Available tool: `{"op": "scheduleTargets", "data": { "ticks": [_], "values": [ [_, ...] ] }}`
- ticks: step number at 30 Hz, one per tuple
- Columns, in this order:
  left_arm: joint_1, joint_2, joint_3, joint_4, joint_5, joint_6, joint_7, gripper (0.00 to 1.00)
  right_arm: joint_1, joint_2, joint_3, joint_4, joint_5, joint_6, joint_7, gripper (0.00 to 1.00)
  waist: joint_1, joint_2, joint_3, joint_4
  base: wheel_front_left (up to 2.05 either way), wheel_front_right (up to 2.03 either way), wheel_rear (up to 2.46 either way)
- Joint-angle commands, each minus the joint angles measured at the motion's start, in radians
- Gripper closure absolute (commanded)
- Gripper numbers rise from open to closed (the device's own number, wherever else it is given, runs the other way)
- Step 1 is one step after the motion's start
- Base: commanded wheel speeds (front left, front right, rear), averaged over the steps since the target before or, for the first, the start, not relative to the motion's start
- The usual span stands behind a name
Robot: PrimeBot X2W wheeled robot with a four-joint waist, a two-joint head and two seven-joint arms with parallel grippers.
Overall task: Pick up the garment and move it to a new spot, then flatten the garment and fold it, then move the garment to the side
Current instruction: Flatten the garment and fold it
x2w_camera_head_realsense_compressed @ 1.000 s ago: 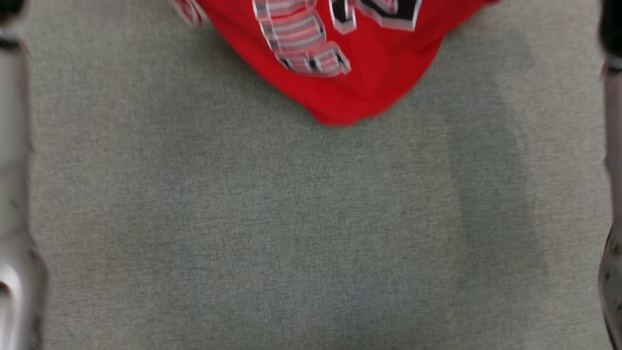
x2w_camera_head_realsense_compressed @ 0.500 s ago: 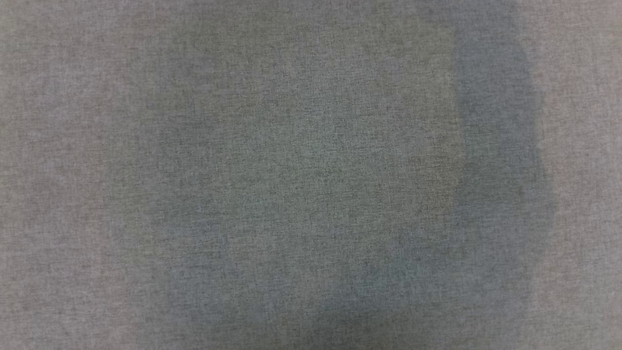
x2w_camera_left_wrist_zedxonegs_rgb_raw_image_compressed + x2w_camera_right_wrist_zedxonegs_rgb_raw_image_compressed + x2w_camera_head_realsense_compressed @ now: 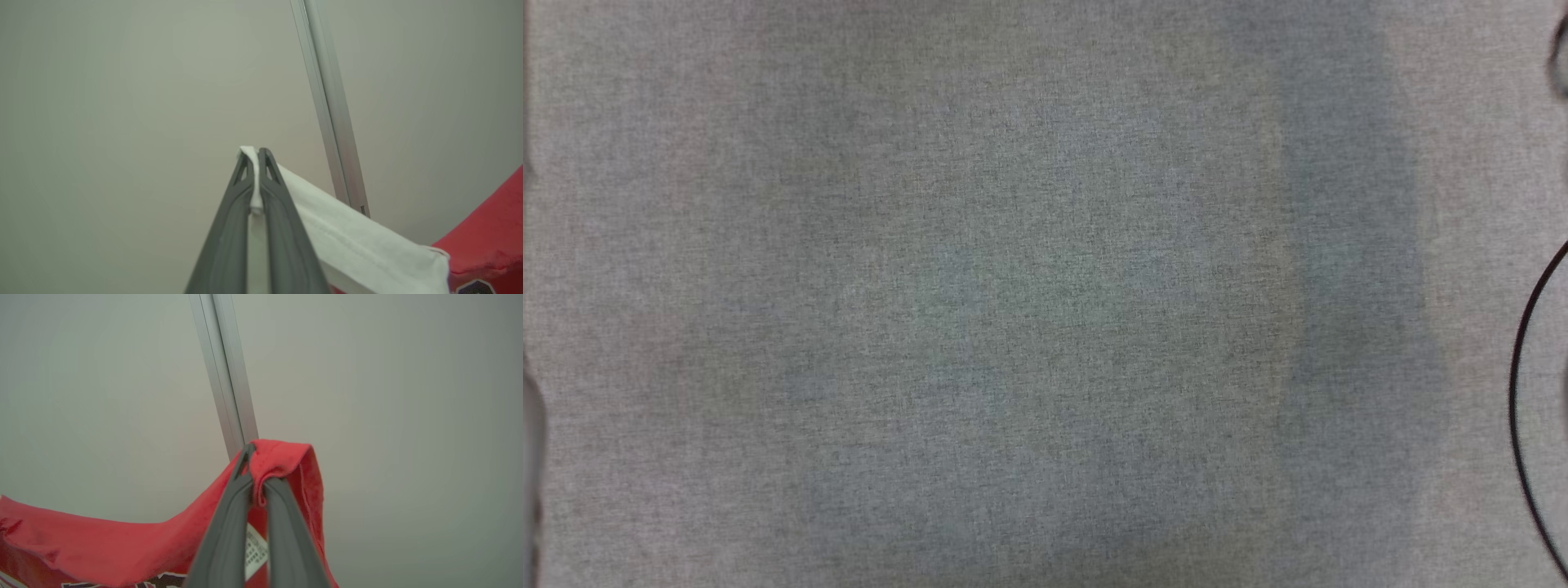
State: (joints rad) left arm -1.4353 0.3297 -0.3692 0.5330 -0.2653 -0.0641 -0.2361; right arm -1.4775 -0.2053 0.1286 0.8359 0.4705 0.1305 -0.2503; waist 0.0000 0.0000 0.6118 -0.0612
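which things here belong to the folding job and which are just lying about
In the job:
red garment
left gripper, jaws shut on its white part
right gripper, jaws shut on its red edge
grey fabric surface, likely the laying spot

Just there:
metal rail
black cable

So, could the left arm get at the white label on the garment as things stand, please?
Probably not: the left gripper is shut on the white edge of the garment, and the label lies tucked behind the right gripper, also shut on it.
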Motion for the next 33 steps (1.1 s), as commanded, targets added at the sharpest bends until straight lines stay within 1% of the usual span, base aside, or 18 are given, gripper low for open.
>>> {"op": "scheduleTargets", "data": {
  "ticks": [1,7,12,16,17,25,33],
  "values": [
    [0.064,0.003,0.015,-0.032,-0.018,0.015,-0.01,1.0,0.051,0.011,0.009,-0.017,0.013,0.001,-0.01,1.0,0.0,0.0,-0.009,-0.004,0.0,0.0,0.0],
    [0.365,0.018,0.052,-0.183,-0.065,0.08,-0.023,1.0,0.268,0.028,0.013,-0.126,0.056,0.001,-0.015,1.0,0.0,0.0,-0.066,-0.002,0.0,0.0,0.0],
    [0.619,0.002,0.078,-0.292,-0.105,0.125,-0.029,1.0,0.487,0.032,0.004,-0.23,0.07,0.001,-0.015,1.0,0.0,0.0,-0.129,0.001,0.0,0.0,0.0],
    [0.814,-0.022,0.09,-0.369,-0.124,0.161,-0.029,1.0,0.672,0.026,0.001,-0.277,0.067,0.001,-0.015,1.0,0.0,0.0,-0.183,0.008,0.0,0.0,0.0],
    [0.814,-0.022,0.09,-0.369,-0.124,0.161,-0.029,1.0,0.672,0.026,0.001,-0.277,0.067,0.001,-0.015,1.0,0.0,0.0,-0.183,0.008,0.0,0.0,0.0],
    [1.132,-0.066,0.107,-0.478,-0.135,0.191,-0.03,1.0,0.968,0.013,-0.01,-0.296,0.094,0.001,-0.015,1.0,0.0,0.0,-0.279,0.026,0.0,0.0,0.0],
    [1.378,-0.099,0.092,-0.52,-0.136,0.206,-0.03,1.0,1.172,0.024,-0.031,-0.283,0.079,0.0,-0.012,1.0,0.0,0.0,-0.392,0.033,0.0,0.0,0.0]
  ]
}}
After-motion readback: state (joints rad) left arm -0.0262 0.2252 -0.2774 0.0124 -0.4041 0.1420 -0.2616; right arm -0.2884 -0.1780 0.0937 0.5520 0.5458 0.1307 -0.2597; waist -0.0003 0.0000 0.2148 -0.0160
